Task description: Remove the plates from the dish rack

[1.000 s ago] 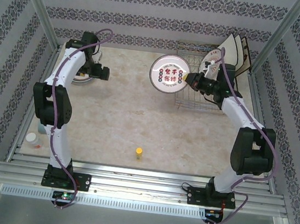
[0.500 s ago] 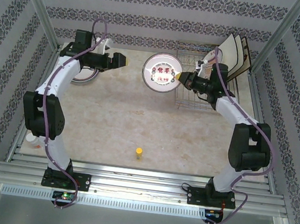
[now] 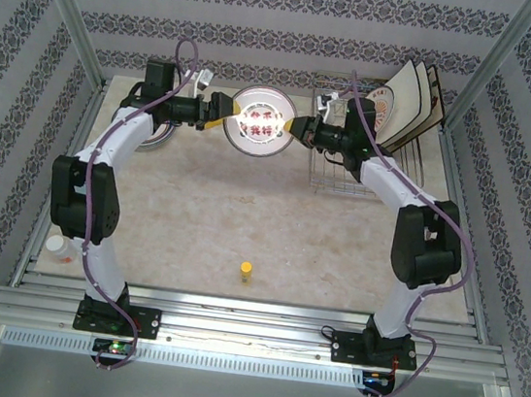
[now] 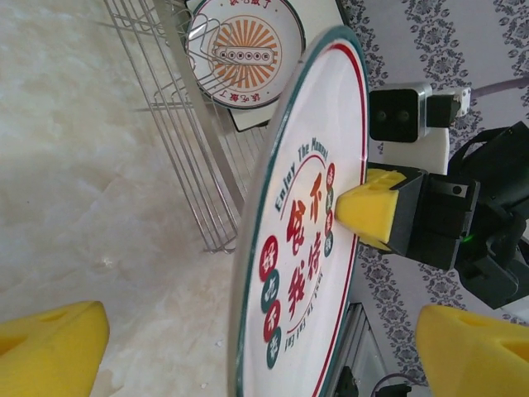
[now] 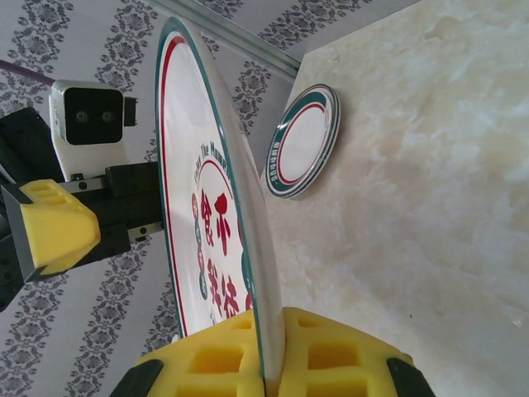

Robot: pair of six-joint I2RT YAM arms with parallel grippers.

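Two grippers meet at one round plate (image 3: 258, 126), held on edge above the table (image 3: 244, 215) just left of the dish rack (image 3: 347, 175). Overhead, the right gripper (image 3: 301, 128) reaches its right rim; that arm's wrist view shows the yellow pads (image 5: 331, 364) pinched tight on the rim. The left gripper (image 3: 220, 114) is spread wide, and its wrist view shows the plate between its fingertips (image 4: 50, 347), clear of both. That view also shows an orange-rayed plate (image 4: 244, 51) standing in the rack. The right wrist view shows a green-rimmed plate (image 5: 304, 141) on the table.
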